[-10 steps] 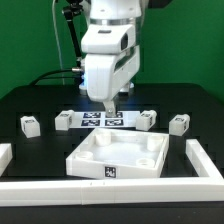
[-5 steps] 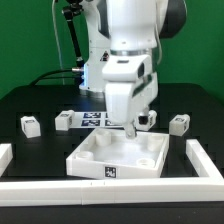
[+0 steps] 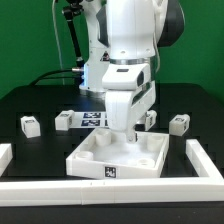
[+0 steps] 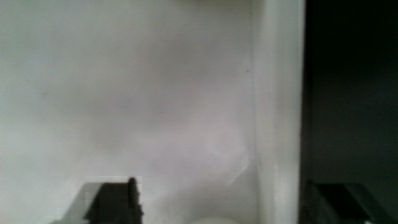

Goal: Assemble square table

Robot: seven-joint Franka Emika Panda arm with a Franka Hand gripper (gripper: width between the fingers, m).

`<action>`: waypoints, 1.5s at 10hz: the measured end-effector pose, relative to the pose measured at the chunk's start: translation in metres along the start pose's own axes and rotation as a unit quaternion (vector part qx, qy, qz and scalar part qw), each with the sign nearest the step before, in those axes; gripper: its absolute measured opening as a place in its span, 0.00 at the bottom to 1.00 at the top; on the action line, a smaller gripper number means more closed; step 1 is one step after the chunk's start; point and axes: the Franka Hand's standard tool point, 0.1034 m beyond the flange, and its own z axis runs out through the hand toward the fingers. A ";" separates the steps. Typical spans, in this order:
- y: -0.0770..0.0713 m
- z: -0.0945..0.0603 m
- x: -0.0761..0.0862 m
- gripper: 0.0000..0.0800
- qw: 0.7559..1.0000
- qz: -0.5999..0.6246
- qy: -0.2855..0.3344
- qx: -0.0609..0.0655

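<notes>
Hangs with the gripper [image 3: 133,136] low at the far rim of the square tabletop [image 3: 112,160], toward its right corner. Shows the fingers [image 4: 111,202] apart in the wrist view, straddling the white rim edge, with only darkness on the outer side; looks not yet clamped, though cannot rule out a touch on that outer face. Finds the tabletop at the near middle of the bench [image 3: 40,100], sockets up, tag on the near wall, spreading near and left from the gripper. Has no long axis, being square; turns instead on the rim's line, left to right across the jaws, probably right for closing. Offers a plain black surface but little room on the far side: one leg [image 3: 148,119] just beyond the gripper, the marker board [image 3: 95,118] left of it, a second leg [image 3: 180,123] farther right, a third leg [image 3: 65,120] and a fourth leg [image 3: 30,125] far left, border rails [image 3: 205,165] at the edges.
</notes>
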 end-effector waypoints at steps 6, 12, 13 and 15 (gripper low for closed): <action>0.000 0.000 0.000 0.07 1.000 0.000 0.000 0.000; -0.002 0.000 0.006 0.07 0.999 -0.049 0.001 -0.006; -0.004 -0.001 0.011 0.07 0.997 -0.077 0.004 -0.010; -0.005 0.000 0.020 0.07 0.994 -0.105 0.009 -0.018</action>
